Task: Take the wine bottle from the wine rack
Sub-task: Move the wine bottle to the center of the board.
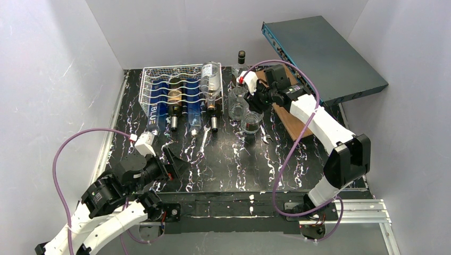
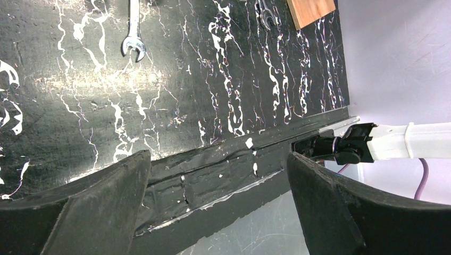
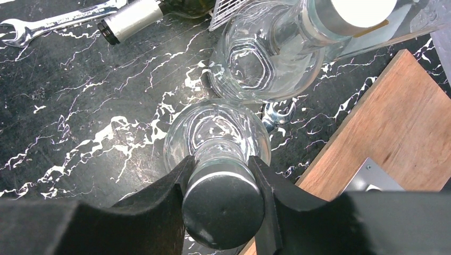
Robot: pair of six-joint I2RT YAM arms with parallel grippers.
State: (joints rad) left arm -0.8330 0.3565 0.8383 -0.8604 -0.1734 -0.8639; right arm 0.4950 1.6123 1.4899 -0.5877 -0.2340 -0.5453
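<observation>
Starting on the left, the left gripper (image 1: pixel 177 161) hangs low over the near part of the black white-veined marble tabletop (image 1: pixel 234 159). Its fingers are spread all the way with nothing between them, and it's well apart from every bottle.

Ahead of it, further up the table, sits the silver-white wire wine rack (image 1: pixel 162 74). Five bottles lie in its wavy rows: two blue bottles, a dark glass wine bottle (image 1: pixel 174 102) between them, and a clear one and another dark one on the side toward the right arm.

Just past that edge of the rack, three bottles stand upright on the tabletop. The right gripper (image 3: pixel 220 171) is pinched tight on the neck of the clear glass bottle with the dark round cap (image 3: pixel 213 127), one finger on each side just under the cap. Straight ahead of those fingers is the second clear glass bottle (image 3: pixel 266 58), just beside the held one. The brown wooden board (image 3: pixel 393 122) lies off to the gripper's right.

Progress-wise, the held bottle looks like it's standing on the table and not in the rack. If that's the bottle the task means, the removal is basically done, and all that's left is letting go and backing away. If the task means a dark bottle in the rack, then nothing has come off yet. The pictures don't settle which.
</observation>
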